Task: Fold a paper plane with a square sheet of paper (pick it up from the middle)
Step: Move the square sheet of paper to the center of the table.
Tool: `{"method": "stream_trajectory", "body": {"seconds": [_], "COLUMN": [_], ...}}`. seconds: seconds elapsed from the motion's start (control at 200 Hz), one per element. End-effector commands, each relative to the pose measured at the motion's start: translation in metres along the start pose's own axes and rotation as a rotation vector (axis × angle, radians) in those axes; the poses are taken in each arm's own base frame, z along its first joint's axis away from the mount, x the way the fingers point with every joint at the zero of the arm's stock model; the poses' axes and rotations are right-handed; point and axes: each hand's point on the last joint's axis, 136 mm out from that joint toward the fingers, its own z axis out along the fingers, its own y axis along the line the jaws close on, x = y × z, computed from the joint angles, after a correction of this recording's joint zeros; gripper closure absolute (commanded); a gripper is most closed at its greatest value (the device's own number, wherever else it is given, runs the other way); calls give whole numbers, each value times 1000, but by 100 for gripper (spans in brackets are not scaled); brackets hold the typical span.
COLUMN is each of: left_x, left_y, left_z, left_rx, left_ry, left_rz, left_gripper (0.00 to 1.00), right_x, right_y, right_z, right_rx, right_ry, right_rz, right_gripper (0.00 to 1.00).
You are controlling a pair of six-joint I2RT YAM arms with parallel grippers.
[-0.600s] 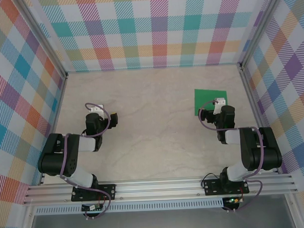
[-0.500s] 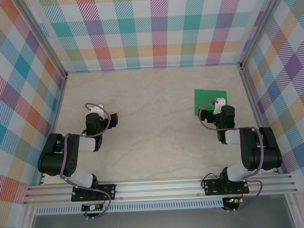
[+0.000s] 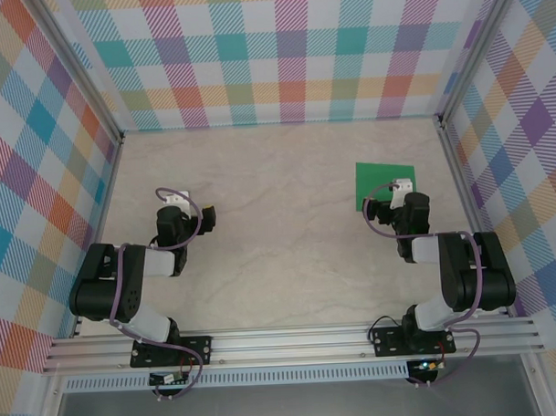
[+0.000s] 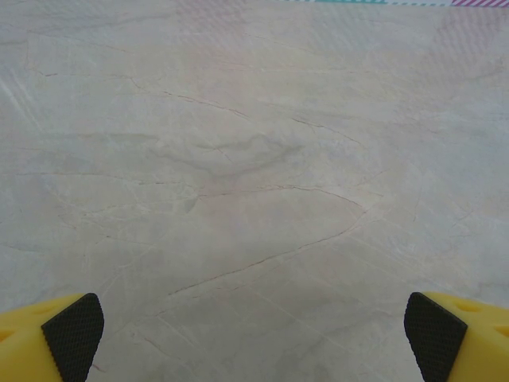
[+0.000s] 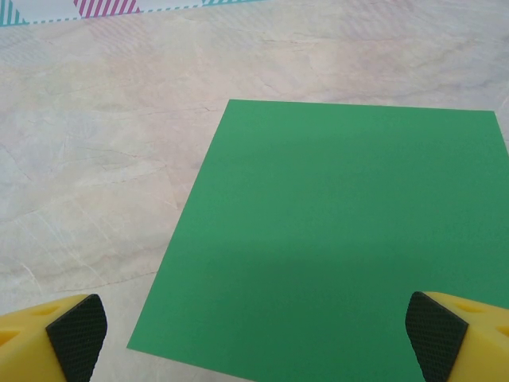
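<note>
Square sheet of paper [image 5: 334,231]: you see it lying flat and unfolded on the marbled surface [image 3: 279,235], toward the right side, just ahead of and below the right gripper [image 5: 254,338], whose jaws stand wide apart and hold nothing. Your left gripper [image 4: 254,338], equally wide and empty-handed, hangs over the surface well apart from the sheet.

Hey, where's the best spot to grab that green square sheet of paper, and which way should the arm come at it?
Take the square sheet of paper in its middle, coming straight down from above. It lies flat on the table, with no lifted edge or crease to pinch from the side. The right gripper, jaws open, hangs over its near edge, so it is probably the one to use.
</note>
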Motion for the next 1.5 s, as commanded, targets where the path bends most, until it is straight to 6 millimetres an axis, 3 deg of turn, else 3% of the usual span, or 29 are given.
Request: {"method": "stream_trajectory", "body": {"seconds": [0.0, 0.12, 0.195, 0.305, 0.43, 0.52, 0.73, 1.03, 1.29, 1.495], "left_x": [-19, -35, -48, -65, -67, -49, -48, -17, -2, 4], "left_y": [9, 19, 16, 9, 13, 15, -44, -120, -150, -153], "left_z": [-12, -33, -47, -65, -72, -72, -56, -36, -29, -30], "left_rx": [-29, -86, -65, -26, -79, -133, 171, 248, 281, 282], "left_ry": [-70, -39, -61, -77, 72, 199, 292, 499, 557, 565], "left_rz": [-33, -97, -142, -234, -388, -507, -645, -491, -433, -425], "left_gripper": [0, 0, 0, 0, 0, 0, 0, 0, 0, 0], "right_x": [-24, -30, -29, -25, -16, -9, -8, -5, -3, 0], "right_y": [3, 0, -4, 21, 33, 40, 49, 40, 38, 47], "right_z": [1, -7, -13, -18, -11, -2, 12, 34, 63, 84], "right_rx": [-24, 11, 55, -66, -91, -114, -153, -89, -70, -81], "right_ry": [-37, 68, 190, 347, 493, 560, 627, 696, 735, 789], "right_rz": [-17, 40, 118, 229, 430, 521, 596, 601, 567, 545], "right_gripper": [0, 0, 0, 0, 0, 0, 3, 9, 11, 14]}}
